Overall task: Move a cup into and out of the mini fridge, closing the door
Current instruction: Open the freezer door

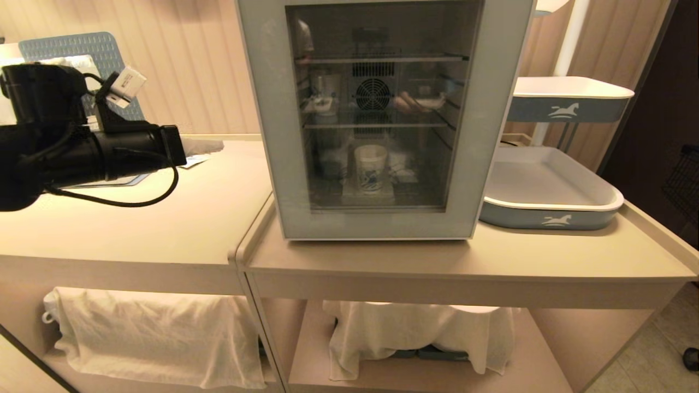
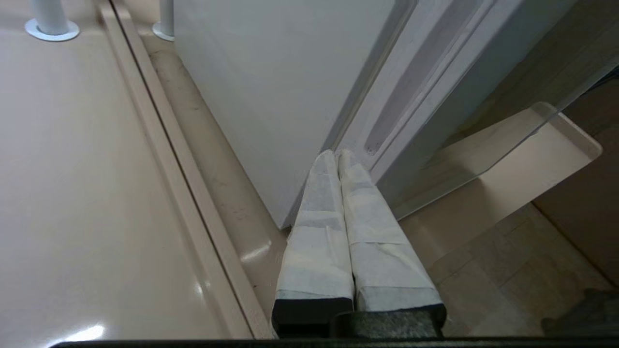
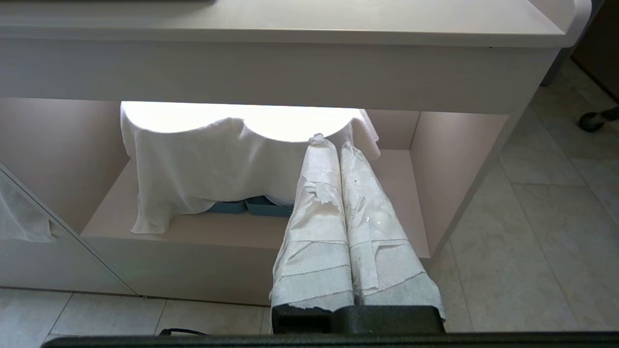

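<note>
Sitting closed on the surface [image 1: 382, 262], the mini fridge [image 1: 262, 109] has the door [image 1: 491, 136] flush against its body, grey frame all round the tinted glass. The cup [image 1: 371, 168] stands upright inside on the bottom level, roughly centred, visible through the glass, below the two wire shelves and the round fan grille [image 1: 373, 93].

The left arm [image 1: 82, 147] reaches in from the left of the head view, over the adjoining surface, near the fridge's left side. The left gripper [image 2: 337, 154] has its taped fingers [image 2: 319, 212] clenched together, grasping nothing; the tips sit right at the seam where the door edge meets the fridge's side wall, at the front corner. Contact or a thin gap: can't tell.

The right gripper [image 3: 332, 143] hangs low in front of the counter's open lower shelf, fingers [image 3: 314, 217] clenched, empty, pointing toward a white cloth [image 3: 217, 164] draped over stacked items there.

A grey-blue tray [image 1: 546, 196] sits just right of the fridge, apart from it.
</note>
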### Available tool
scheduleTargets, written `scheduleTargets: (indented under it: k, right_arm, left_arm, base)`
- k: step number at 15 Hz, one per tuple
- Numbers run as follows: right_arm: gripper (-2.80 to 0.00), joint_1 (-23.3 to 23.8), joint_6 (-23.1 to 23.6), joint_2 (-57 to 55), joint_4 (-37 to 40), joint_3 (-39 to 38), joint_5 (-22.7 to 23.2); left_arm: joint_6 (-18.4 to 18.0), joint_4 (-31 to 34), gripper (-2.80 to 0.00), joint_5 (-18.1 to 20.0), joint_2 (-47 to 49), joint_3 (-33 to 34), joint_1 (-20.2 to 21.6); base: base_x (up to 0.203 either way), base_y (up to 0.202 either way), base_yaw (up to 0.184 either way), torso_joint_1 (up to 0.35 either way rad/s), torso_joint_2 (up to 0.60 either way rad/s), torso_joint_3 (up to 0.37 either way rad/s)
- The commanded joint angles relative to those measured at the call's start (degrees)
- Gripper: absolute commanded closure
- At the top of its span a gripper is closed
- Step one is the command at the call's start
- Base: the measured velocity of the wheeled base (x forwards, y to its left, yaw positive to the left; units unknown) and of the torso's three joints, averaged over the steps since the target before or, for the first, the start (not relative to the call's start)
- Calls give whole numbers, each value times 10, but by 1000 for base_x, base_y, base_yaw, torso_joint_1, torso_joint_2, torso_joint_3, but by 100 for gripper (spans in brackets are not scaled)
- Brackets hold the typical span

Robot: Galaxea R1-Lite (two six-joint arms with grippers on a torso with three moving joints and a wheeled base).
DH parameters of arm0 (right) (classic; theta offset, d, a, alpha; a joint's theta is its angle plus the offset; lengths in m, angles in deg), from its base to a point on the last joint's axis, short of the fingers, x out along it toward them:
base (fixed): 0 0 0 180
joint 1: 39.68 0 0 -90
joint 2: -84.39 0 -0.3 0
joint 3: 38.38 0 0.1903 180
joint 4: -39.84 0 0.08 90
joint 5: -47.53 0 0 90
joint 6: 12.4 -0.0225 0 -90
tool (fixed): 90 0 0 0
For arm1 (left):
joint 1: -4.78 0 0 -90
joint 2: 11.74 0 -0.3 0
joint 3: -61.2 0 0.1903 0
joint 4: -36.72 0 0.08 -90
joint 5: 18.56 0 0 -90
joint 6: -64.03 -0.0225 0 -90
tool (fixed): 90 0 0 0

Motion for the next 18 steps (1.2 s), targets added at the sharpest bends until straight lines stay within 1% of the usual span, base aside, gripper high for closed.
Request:
scheduleTargets:
  k: [1,3,4,6,7,10,11,18]
  right_arm:
    - [0,0,1,0,0,0,0]
    - [0,0,1,0,0,0,0]
    - [0,0,1,0,0,0,0]
    - [0,0,1,0,0,0,0]
    - [0,0,1,0,0,0,0]
    - [0,0,1,0,0,0,0]
    - [0,0,1,0,0,0,0]
    - [0,0,1,0,0,0,0]
  left_arm:
    - [9,-14,0,8,13,-4,-12]
    - [10,-16,0,21,21,-12,-13]
    - [18,-16,0,28,23,-16,-15]
    - [52,-17,0,45,23,-20,-15]
    - [56,-20,0,52,23,-18,-15]
    - [61,-48,0,53,30,-13,-19]
    - [61,-58,-280,53,34,-10,-23]
    - [62,-56,-280,53,26,4,-29]
  base:
    - [0,0,0,0,0,0]
    - [0,0,0,0,0,0]
    - [0,0,0,0,0,0]
    - [0,0,0,0,0,0]
    - [0,0,0,0,0,0]
    - [0,0,0,0,0,0]
    - [0,0,0,0,0,0]
    - [0,0,0,0,0,0]
